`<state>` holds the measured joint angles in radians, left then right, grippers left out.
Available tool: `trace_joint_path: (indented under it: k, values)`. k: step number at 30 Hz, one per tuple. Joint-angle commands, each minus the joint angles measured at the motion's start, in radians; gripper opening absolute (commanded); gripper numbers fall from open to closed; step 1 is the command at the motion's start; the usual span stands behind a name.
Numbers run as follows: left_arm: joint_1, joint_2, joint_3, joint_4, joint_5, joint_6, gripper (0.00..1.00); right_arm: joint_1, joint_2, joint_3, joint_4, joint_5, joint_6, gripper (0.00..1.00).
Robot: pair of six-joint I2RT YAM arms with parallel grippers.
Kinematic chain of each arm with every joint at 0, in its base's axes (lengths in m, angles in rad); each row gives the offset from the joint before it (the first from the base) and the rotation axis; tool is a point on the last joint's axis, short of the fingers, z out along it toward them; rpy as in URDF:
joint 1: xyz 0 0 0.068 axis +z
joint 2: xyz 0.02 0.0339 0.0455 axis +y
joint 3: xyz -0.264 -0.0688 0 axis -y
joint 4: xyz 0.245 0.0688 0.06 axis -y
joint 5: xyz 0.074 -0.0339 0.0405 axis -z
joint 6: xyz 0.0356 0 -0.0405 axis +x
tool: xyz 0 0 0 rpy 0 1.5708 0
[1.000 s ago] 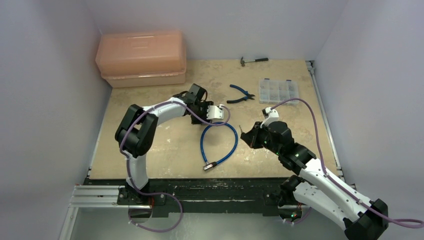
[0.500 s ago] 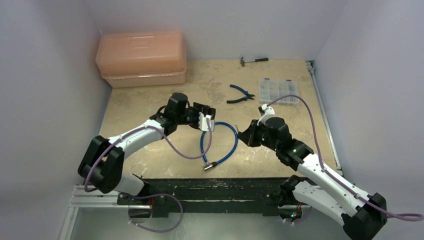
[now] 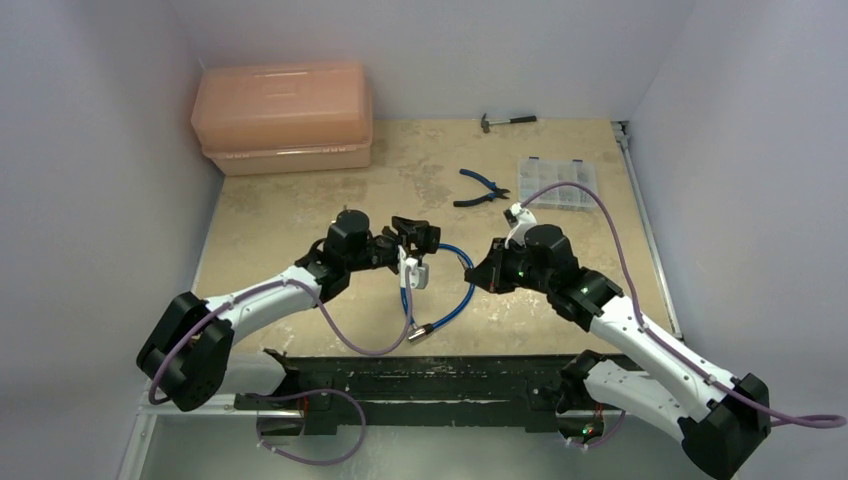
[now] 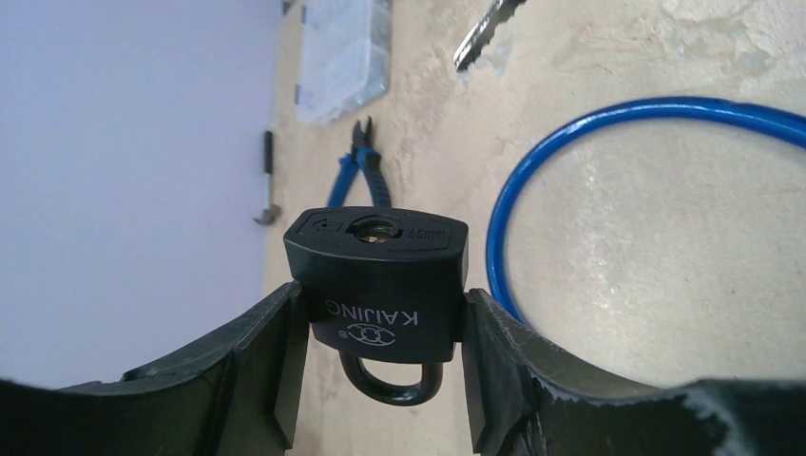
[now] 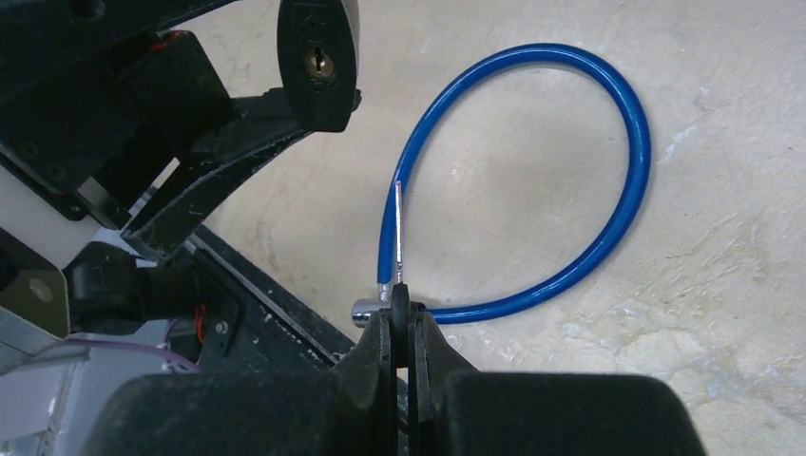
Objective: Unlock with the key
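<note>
My left gripper (image 4: 380, 328) is shut on the small black padlock (image 4: 380, 285), gripping its body by the sides, shackle toward the wrist and keyhole pointing outward. In the top view the left gripper (image 3: 418, 238) holds it above the table's middle. My right gripper (image 5: 400, 318) is shut on the key (image 5: 398, 237): its black head is pinched between the fingertips and its thin metal blade points toward the padlock (image 5: 318, 62), whose keyhole faces it, still a clear gap away. In the top view the right gripper (image 3: 476, 272) is just right of the left one.
A blue cable loop (image 3: 462, 290) with a metal end lies on the table below both grippers. Blue-handled pliers (image 3: 480, 188), a clear organizer box (image 3: 556, 180) and a hammer (image 3: 508, 121) lie at the back right. An orange toolbox (image 3: 283, 115) stands back left.
My left arm has risen and turned, lifting the padlock higher above the table's middle. My right gripper has moved left toward it with the key.
</note>
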<state>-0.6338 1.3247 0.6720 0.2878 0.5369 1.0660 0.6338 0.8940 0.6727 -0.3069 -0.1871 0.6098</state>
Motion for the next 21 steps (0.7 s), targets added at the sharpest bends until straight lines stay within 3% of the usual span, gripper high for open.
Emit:
trace_joint_path:
  k: [1,6,10,17,21]
  values:
    - [-0.031,-0.072,-0.038,0.236,-0.018,0.032,0.0,-0.001,-0.013,0.087,-0.021,-0.077,-0.013,0.0]
    - [-0.039,-0.11,-0.088,0.354,-0.007,0.003,0.0,0.0,0.018,0.159,-0.085,-0.112,-0.031,0.0]
    - [-0.039,-0.131,-0.161,0.614,-0.005,-0.156,0.0,-0.001,0.038,0.222,-0.161,-0.128,-0.053,0.0]
    - [-0.039,-0.16,-0.161,0.601,0.078,-0.149,0.0,0.0,0.056,0.324,-0.296,-0.181,-0.08,0.0]
    - [-0.055,-0.18,-0.132,0.426,0.086,-0.036,0.0,0.0,0.065,0.365,-0.362,-0.181,-0.096,0.0]
